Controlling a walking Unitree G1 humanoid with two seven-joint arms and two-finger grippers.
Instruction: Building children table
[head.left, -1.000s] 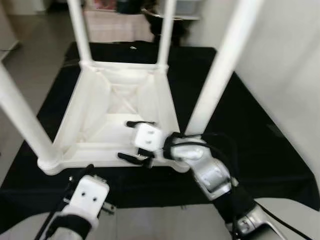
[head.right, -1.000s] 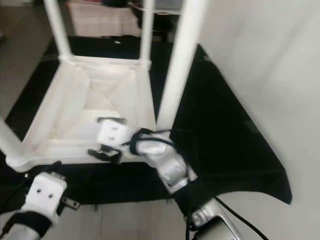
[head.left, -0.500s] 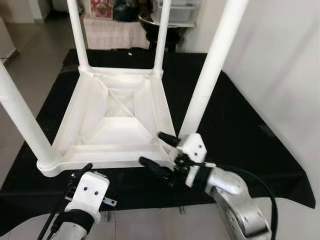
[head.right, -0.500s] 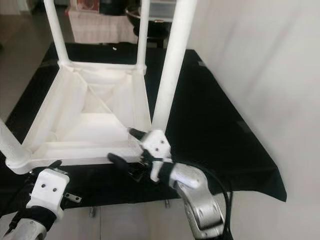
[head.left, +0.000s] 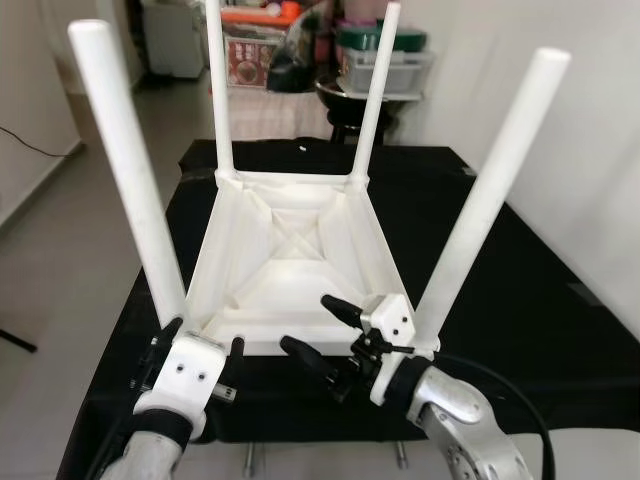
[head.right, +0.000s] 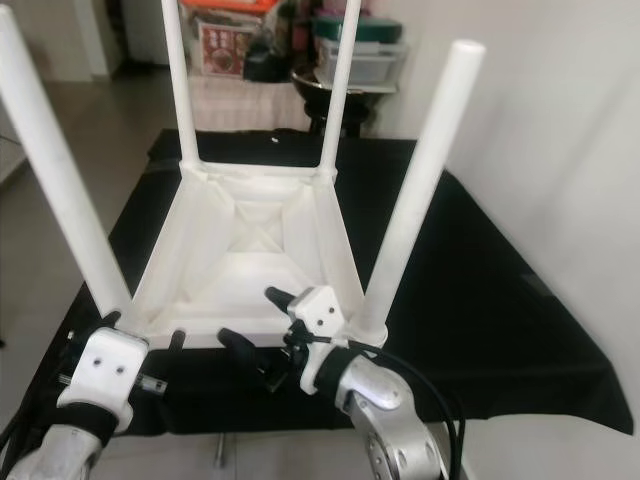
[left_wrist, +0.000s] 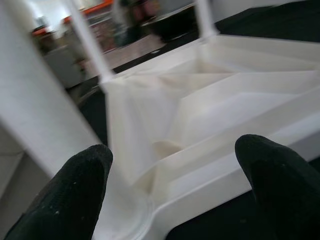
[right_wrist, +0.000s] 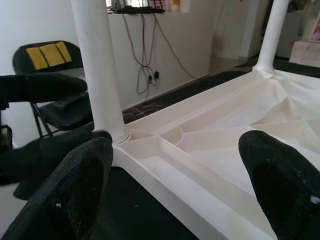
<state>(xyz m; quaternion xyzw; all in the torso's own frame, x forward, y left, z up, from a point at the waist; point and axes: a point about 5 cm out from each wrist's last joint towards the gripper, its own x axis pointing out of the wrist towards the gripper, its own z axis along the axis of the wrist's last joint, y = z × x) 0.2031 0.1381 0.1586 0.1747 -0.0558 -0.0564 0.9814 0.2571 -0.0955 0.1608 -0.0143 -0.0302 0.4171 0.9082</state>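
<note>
A white children's table (head.left: 300, 270) lies upside down on a black cloth (head.left: 520, 300), its four legs pointing up. My right gripper (head.left: 322, 332) hovers open at the table's near edge, close to the base of the near-right leg (head.left: 490, 190). There is nothing between its fingers (right_wrist: 75, 185). My left gripper (head.left: 205, 336) stands open at the near-left corner, beside the base of the near-left leg (head.left: 125, 170). In the left wrist view that corner shows beyond its spread fingers (left_wrist: 75, 190).
A white wall (head.left: 590, 150) runs close along the right side. Behind the table stand crates and a dark round pan (head.left: 360, 95). Bare floor (head.left: 60, 250) lies to the left. A black chair with yellow pads (right_wrist: 50, 55) is off to the left.
The camera has risen, so more of the legs and room shows. My right gripper left the table's underside and drew back to its near edge. My left gripper rose to the near-left corner.
</note>
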